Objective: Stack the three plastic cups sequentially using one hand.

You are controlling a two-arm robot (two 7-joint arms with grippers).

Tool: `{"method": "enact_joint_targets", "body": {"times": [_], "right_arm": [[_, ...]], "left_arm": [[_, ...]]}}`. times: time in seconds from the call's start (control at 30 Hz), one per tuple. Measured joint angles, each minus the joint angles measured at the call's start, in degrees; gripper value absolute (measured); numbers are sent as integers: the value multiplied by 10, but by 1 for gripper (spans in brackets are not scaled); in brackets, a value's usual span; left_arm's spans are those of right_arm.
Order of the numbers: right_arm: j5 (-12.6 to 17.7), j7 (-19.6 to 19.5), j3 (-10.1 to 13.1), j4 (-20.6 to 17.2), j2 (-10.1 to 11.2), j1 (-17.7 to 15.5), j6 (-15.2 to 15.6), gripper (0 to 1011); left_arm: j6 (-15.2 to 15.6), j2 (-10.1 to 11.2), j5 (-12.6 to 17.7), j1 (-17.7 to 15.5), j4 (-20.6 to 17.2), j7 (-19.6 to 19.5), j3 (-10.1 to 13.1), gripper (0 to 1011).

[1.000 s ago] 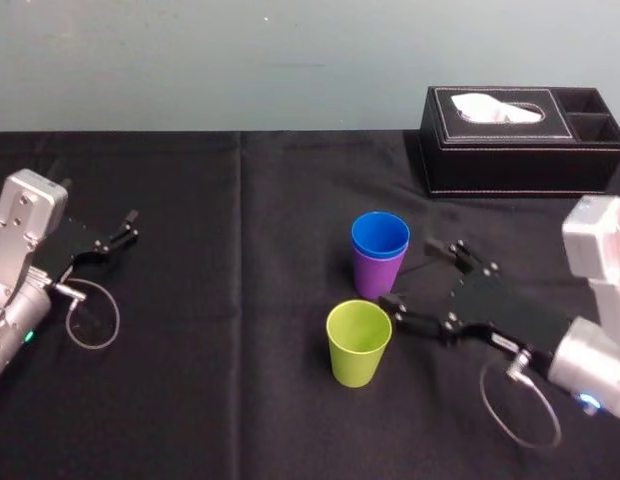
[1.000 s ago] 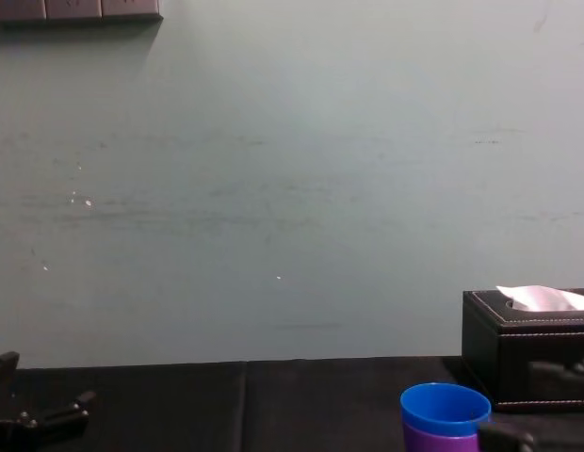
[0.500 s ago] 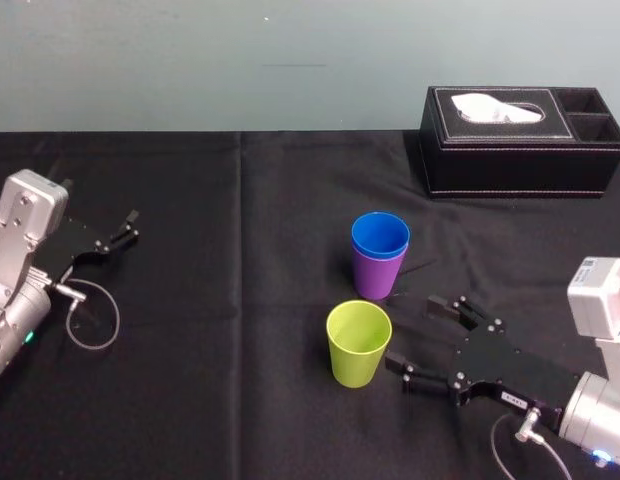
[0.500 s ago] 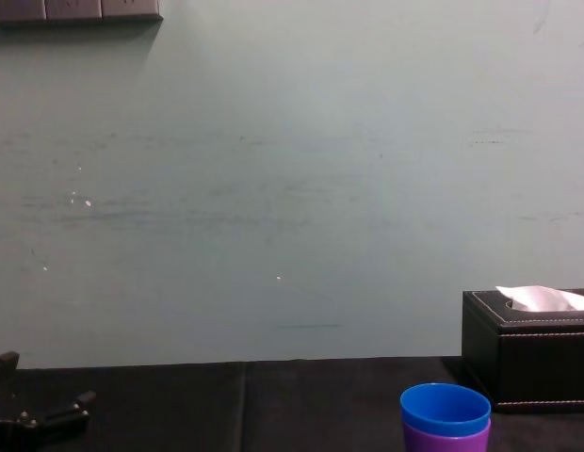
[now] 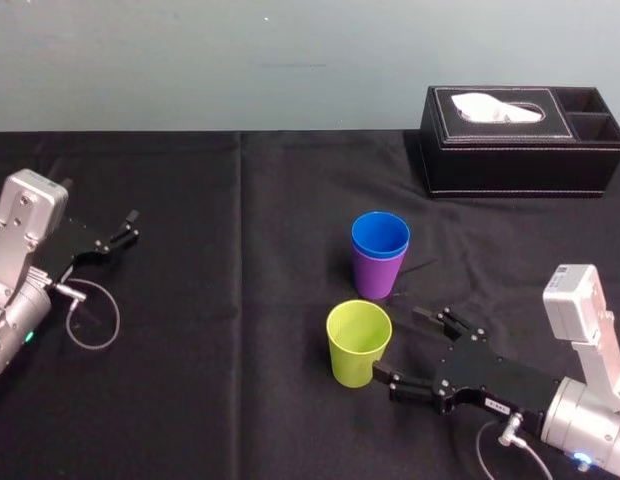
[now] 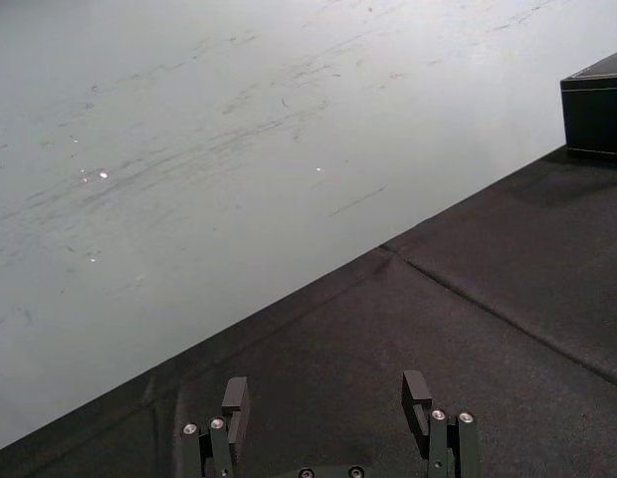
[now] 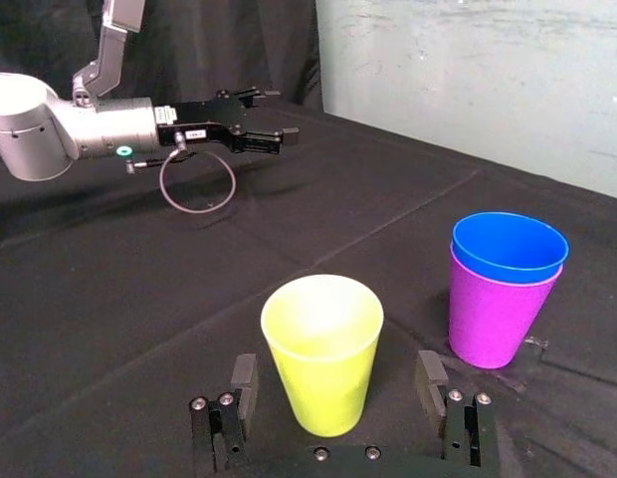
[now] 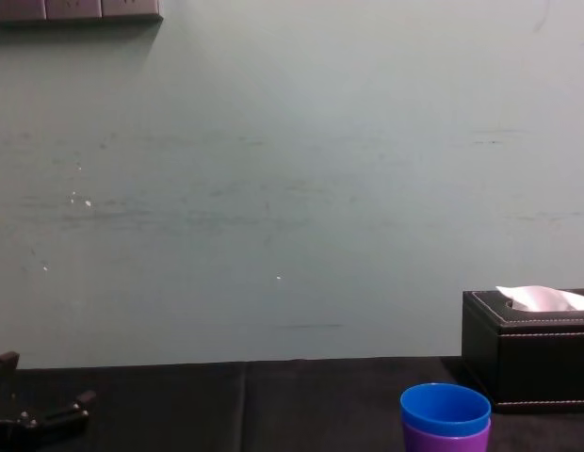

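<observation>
Gaping nr yellow-green cup (image 5: 359, 343) — right gripper (image 5: 398, 346); blue cup (image 5: 380, 236) half-hidden in purple cup (image 5: 373, 277).

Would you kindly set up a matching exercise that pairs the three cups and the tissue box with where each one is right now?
Things:
1. blue cup
2. purple cup
3. yellow-green cup
4. tissue box

Places:
A. standing alone, just in front of the open right pincer
B. farthest back, on the right
C. nested inside another cup
D. standing upright with another cup inside it

Pairs: 1-C, 2-D, 3-A, 4-B
</observation>
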Motion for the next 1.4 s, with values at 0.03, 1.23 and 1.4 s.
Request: {"method": "enact_joint_targets", "body": {"times": [0.03, 1.23, 1.4], "right_arm": [[1, 1, -1, 1, -1, 1, 0, 1004], [-7, 10, -65, 90, -46, 92, 21, 1004], [-6, 15, -73, 104, -56, 103, 16, 1004]], "left_arm": [[0, 0, 0, 0, 0, 0, 0, 1011], [0, 0, 0, 0, 0, 0, 0, 1011], [0, 0, 0, 0, 0, 0, 0, 1011]]}}
